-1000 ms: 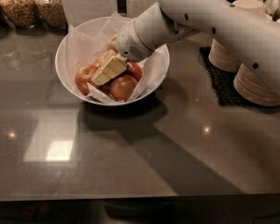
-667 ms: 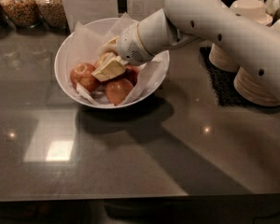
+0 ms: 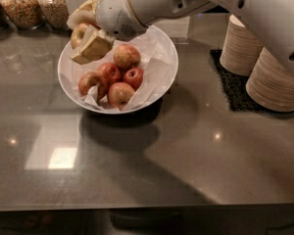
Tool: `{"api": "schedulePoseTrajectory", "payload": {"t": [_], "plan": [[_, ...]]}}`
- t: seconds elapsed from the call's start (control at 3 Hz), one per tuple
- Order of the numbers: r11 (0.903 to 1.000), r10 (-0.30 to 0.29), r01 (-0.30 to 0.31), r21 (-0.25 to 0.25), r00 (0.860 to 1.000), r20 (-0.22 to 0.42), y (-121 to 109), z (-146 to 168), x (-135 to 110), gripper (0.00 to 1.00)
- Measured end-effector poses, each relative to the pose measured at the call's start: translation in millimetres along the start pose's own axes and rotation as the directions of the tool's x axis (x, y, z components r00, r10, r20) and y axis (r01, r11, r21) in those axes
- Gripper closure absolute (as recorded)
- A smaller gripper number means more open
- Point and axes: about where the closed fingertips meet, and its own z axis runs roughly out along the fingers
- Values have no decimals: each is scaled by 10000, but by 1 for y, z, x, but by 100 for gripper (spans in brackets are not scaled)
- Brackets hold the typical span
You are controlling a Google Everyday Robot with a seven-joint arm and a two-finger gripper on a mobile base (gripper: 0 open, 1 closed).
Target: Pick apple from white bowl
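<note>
The white bowl (image 3: 71, 89), lined with crumpled white paper, stands on the dark counter at the back left of centre. Several reddish apples (image 3: 120, 94) lie in it. My gripper (image 3: 84, 32) is above the bowl's back left rim, shut on the apple (image 3: 78, 33), a pale yellow-green one with a blush. The apple sits between the beige lower finger (image 3: 93, 49) and the upper finger (image 3: 84, 11), clear of the other apples. The white arm reaches in from the upper right and hides the bowl's back rim.
Three glass jars (image 3: 53, 5) of grains stand at the back left. Stacks of beige disposable bowls (image 3: 274, 77) stand at the right, by a black mat (image 3: 233, 89). The counter's front edge (image 3: 147, 207) runs along the bottom.
The gripper has risen out of the bowl toward its back left rim, carrying the yellow-green apple up with it. The other apples stay in the bowl.
</note>
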Motion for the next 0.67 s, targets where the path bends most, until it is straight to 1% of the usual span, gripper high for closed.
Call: {"api": "schedulePoseTrajectory", "payload": {"t": [0.33, 0.67], "plan": [[10000, 0, 0, 0, 10000, 0, 0, 0, 0, 100], [9989, -118, 112, 458, 9998, 129, 10, -16, -10, 100]]}}
